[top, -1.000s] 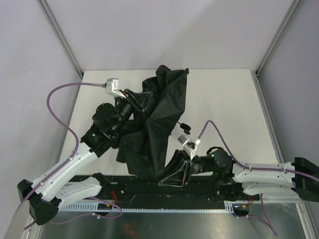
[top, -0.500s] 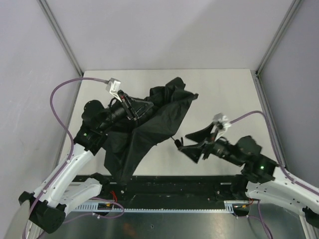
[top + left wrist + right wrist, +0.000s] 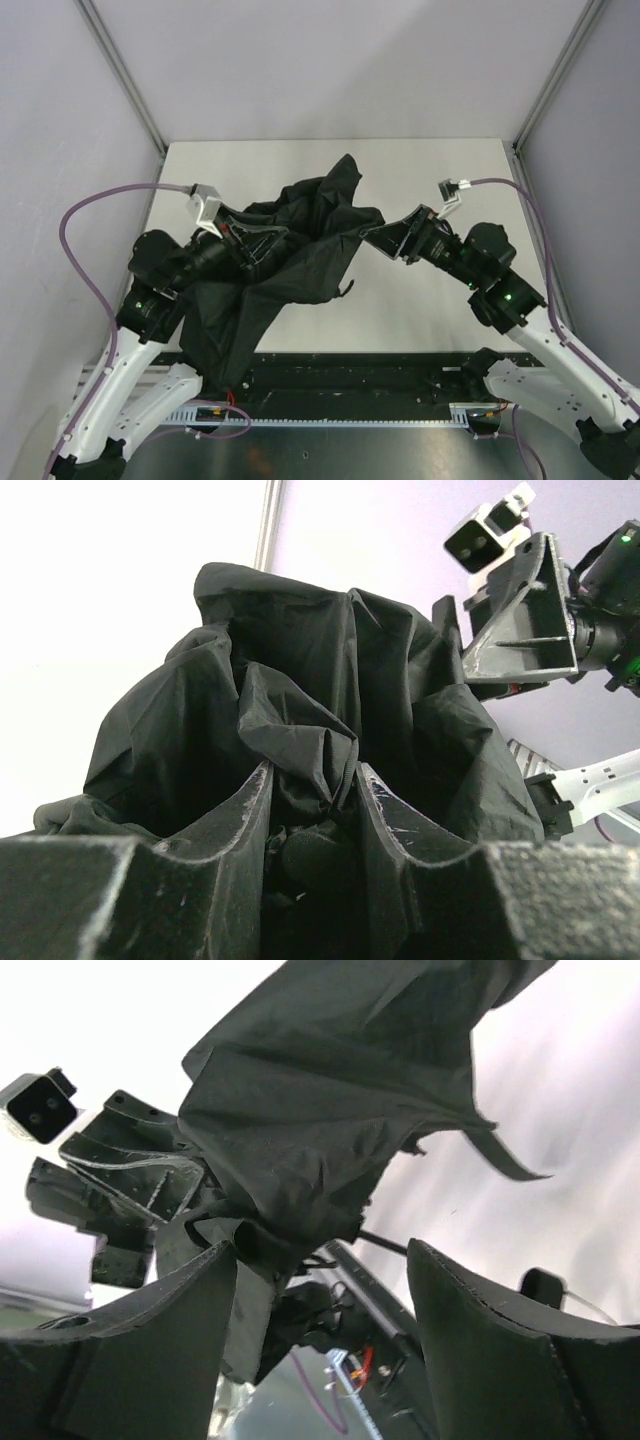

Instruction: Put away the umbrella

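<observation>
The umbrella [image 3: 300,250] is a crumpled mass of black fabric lifted over the left half of the table, one panel drooping toward the front rail. My left gripper [image 3: 250,243] is shut on its bunched folds; in the left wrist view, cloth and a dark rounded part sit squeezed between the jaws of the left gripper [image 3: 312,790]. My right gripper [image 3: 380,240] hovers at the canopy's right edge, open. In the right wrist view nothing lies between the fingers of the right gripper [image 3: 320,1300], and the umbrella [image 3: 330,1100] hangs ahead with a thin rod [image 3: 385,1243] below it.
The white table [image 3: 450,180] is boxed in by pale walls with metal corner posts [image 3: 120,70] [image 3: 560,70]. A black rail [image 3: 350,375] with wiring runs along the near edge. Purple cables loop off both wrists.
My right gripper opened, released the umbrella's lower part near the front rail and swung up to the canopy's right side. The left arm drew the umbrella leftward and nearer.
</observation>
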`<action>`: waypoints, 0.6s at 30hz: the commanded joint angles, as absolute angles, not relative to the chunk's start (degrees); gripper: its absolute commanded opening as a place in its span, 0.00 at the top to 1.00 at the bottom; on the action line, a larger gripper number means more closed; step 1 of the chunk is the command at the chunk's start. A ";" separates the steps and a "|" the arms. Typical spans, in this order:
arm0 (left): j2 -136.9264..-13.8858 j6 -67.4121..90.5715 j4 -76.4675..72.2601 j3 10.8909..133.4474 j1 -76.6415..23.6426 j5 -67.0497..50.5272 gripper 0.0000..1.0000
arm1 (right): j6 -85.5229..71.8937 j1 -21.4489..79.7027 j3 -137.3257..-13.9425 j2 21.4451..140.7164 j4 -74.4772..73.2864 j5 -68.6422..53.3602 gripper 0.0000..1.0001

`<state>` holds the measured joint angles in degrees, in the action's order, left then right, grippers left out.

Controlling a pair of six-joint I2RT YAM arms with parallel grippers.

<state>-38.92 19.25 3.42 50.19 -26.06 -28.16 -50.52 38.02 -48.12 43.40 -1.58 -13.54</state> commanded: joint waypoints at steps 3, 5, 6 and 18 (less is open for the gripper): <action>-38.21 16.49 0.89 49.65 -25.58 -25.66 1.00 | -56.50 40.66 -48.43 45.60 12.09 -22.47 0.35; -37.96 16.56 0.93 49.53 -25.58 -24.70 1.00 | -56.20 42.57 -47.53 45.30 14.25 -22.07 0.35; -37.88 16.63 0.90 49.46 -25.58 -24.30 1.00 | -55.87 43.74 -46.88 45.02 15.52 -21.67 0.33; -36.24 23.94 -6.60 46.80 -25.58 -16.64 1.00 | -53.43 48.48 -41.65 47.33 24.80 -19.70 0.98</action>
<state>-38.74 18.87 2.74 48.12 -26.06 -24.10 -54.63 47.79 -44.01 48.03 18.15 -19.11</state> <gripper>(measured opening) 0.362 0.077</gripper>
